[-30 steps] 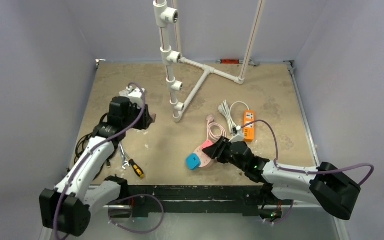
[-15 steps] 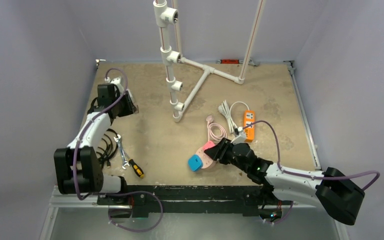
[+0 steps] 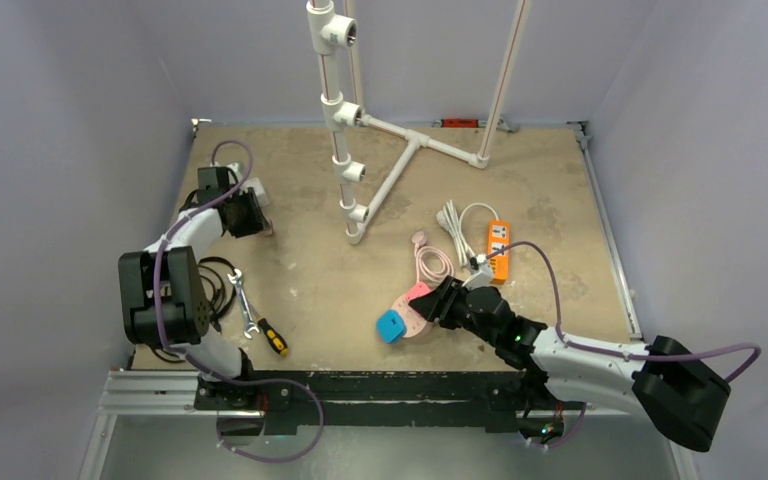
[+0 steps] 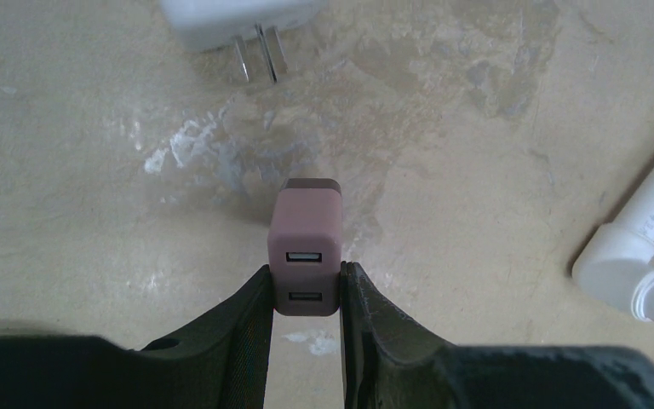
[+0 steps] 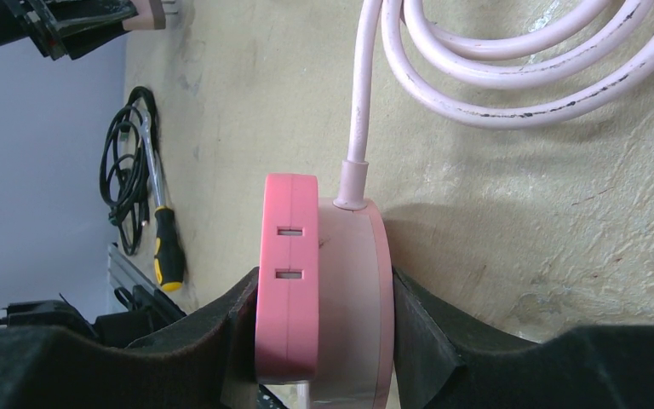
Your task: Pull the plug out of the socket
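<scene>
- Far left: the left gripper (image 4: 305, 285) pinches a mauve plug (image 4: 305, 234) by its rear end. The plug is free of any socket and hangs over the table, near a white charger (image 4: 238, 17).
- Risk: the hold looks shallow, so the plug could slip and drop onto the charger.
- Right of centre: the right gripper (image 5: 324, 298) clamps the pink socket (image 5: 289, 221) by its sides, with its cord (image 5: 494, 94) coiled beyond.
- Risk: shifting the socket could drag that cord.

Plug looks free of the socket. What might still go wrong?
The left pincer pinches only the USB end of the mauve plug, so it may slip or twist out. The white adapter lies ahead, prongs toward it; setting down there risks a knock. The right pincer clamps the pink socket, which may shift on release.
</scene>
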`<state>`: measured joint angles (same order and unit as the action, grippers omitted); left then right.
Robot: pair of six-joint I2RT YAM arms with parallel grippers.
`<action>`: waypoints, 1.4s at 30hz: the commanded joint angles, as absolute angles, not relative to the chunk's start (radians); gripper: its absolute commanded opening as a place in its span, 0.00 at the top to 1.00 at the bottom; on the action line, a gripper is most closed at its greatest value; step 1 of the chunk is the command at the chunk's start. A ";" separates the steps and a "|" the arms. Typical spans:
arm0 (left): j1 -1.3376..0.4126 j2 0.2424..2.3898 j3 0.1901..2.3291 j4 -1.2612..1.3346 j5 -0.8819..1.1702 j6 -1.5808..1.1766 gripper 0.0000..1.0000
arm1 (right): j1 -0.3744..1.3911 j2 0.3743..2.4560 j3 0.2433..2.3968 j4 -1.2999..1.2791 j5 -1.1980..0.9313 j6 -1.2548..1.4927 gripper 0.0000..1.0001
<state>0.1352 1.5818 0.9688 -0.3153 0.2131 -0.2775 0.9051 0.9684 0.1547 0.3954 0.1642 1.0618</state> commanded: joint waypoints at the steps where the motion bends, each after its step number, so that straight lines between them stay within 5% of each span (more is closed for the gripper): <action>1: 0.140 1.649 1.057 -0.291 0.190 -0.274 0.97 | 0.908 0.966 0.137 0.401 0.157 1.033 1.00; 9: 0.155 1.737 1.111 -0.302 0.196 -0.272 0.73 | 0.908 0.941 0.129 0.385 0.161 1.041 1.00; 15: 0.176 1.746 1.122 -0.320 0.169 -0.278 0.31 | 0.908 0.920 0.131 0.367 0.160 1.042 1.00; 17: 0.176 1.730 1.120 -0.325 0.149 -0.274 0.25 | 0.908 0.910 0.130 0.359 0.163 1.043 1.00; 31: 0.160 1.401 0.984 -0.251 0.120 -0.313 0.20 | 0.908 0.814 0.106 0.371 0.197 1.028 1.00; 42: -0.090 1.109 0.803 -0.252 0.229 -0.363 0.21 | 0.870 0.778 0.214 0.318 0.278 0.865 1.00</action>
<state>0.0170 1.1965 0.8646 -0.2707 0.1627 -0.3206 0.9012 0.7738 0.1207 0.2852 0.2260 0.9539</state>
